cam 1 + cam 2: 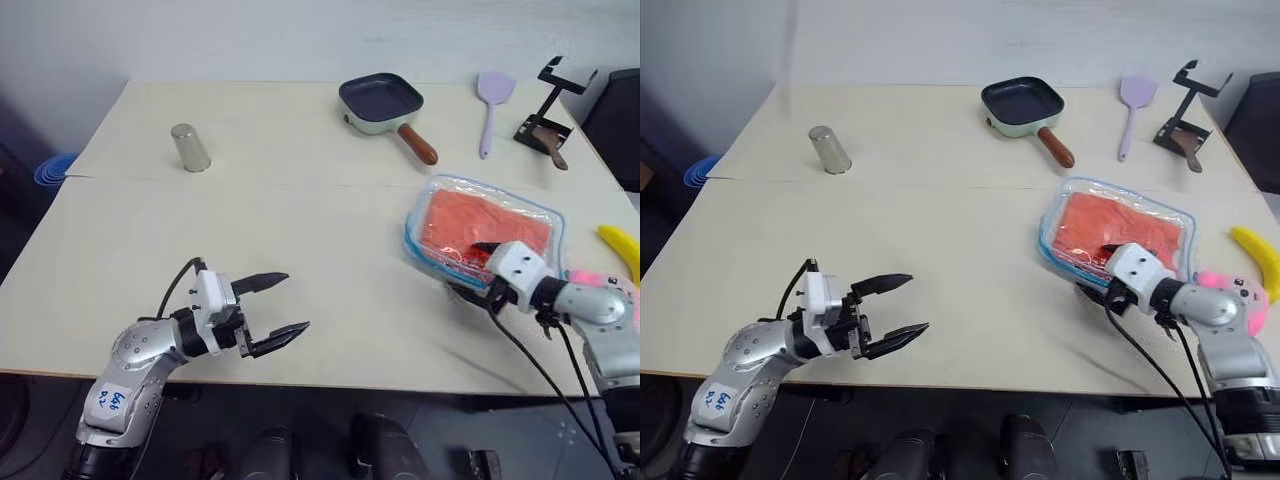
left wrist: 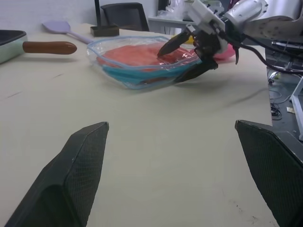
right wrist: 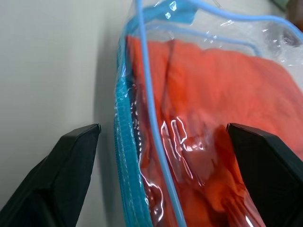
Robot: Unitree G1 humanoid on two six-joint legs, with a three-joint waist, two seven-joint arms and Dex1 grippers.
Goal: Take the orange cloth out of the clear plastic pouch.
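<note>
The clear plastic pouch [image 1: 418, 235] with light-blue zip edging lies flat on the right side of the table. The orange cloth [image 1: 480, 222] is folded inside it. My right gripper [image 1: 468, 268] is at the pouch's near edge and open. One finger reaches over the top of the pouch and the other sits low by its side, as the left wrist view shows [image 2: 169, 66]. In the right wrist view the pouch's blue-edged corner [image 3: 142, 142] lies between the spread fingers. My left gripper [image 1: 295, 300] hangs open and holds nothing over the table's front left, well apart from the pouch.
A pale-green frying pan [image 1: 380, 100], a purple spatula [image 1: 492, 95] and a black stand [image 1: 545, 120] sit along the back. A metal cup [image 1: 189, 147] stands at the back left. A banana [image 1: 620, 250] and a pink plush toy [image 1: 1230, 285] lie right of the pouch.
</note>
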